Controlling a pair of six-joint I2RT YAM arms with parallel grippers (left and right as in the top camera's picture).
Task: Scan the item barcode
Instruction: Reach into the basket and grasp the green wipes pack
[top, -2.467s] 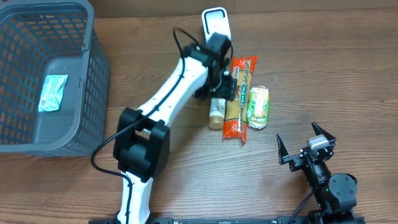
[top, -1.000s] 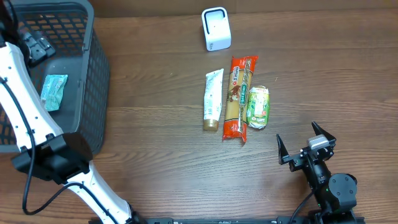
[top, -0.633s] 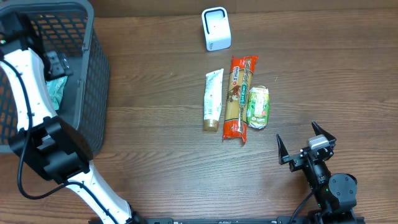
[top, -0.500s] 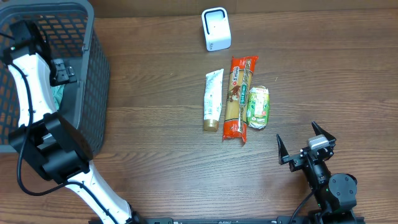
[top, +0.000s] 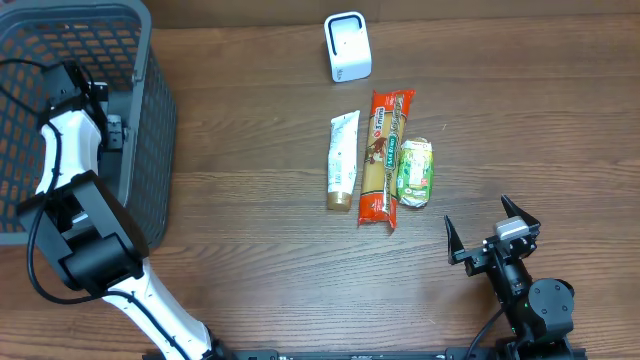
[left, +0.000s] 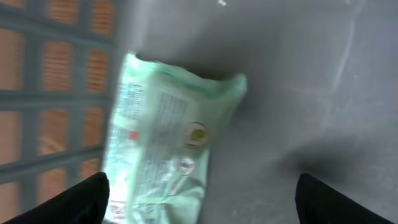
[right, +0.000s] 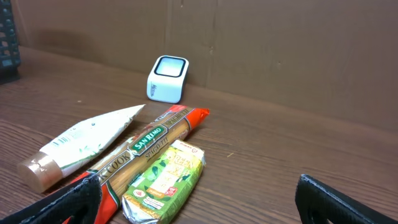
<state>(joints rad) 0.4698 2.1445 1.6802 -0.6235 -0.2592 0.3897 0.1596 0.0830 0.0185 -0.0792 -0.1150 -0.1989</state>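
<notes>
We find the left gripper spread wide and released above the green packet, which lies on the basket floor, while the right gripper stands open and holds nothing.

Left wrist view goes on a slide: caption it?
Open left pincer over a green packet on the basket floor.

Near the white scanner lie a white tube with a tan cap, a red-orange spaghetti pack and a green packet, on the brown wood-grain table. Well apart from it, the grey lattice basket holds a mint-green pouch.
</notes>
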